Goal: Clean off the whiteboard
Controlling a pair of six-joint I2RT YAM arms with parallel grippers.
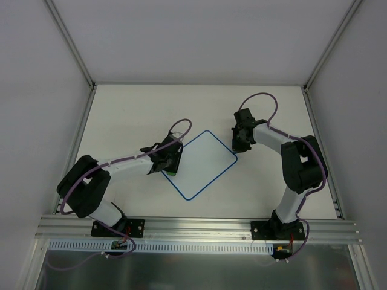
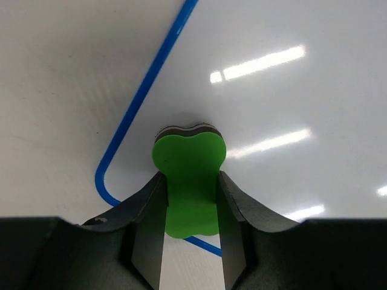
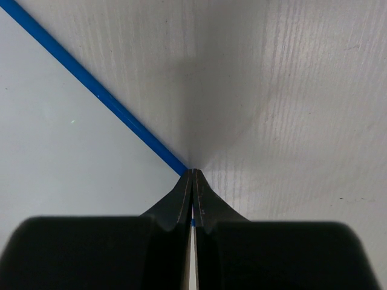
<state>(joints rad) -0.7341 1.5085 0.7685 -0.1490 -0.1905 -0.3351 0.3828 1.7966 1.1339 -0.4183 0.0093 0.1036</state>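
While the left end effector [image 2: 190,181] grips the green eraser [image 2: 188,148], fingers closed snugly on its narrow waist, we see the pad sitting just inside the left corner of the whiteboard [image 1: 202,164]. The board lies near the middle of the desk [image 1: 133,115], turned like a diamond. Over on the right, the right end effector [image 3: 192,174] has its fingers pressed almost flat together, with the board's blue rim [image 3: 97,90] running straight into the pinch, so we judge it is holding that edge. No marks show on the board from above. Now the risks. That hold is thin, so a hard sideways stroke could drag the board out of it and spin it across the desk. The eraser is so near the corner that a stroke to the left would run off the rim. If the pad tilts in the fingers, we would expect only one edge to wipe.
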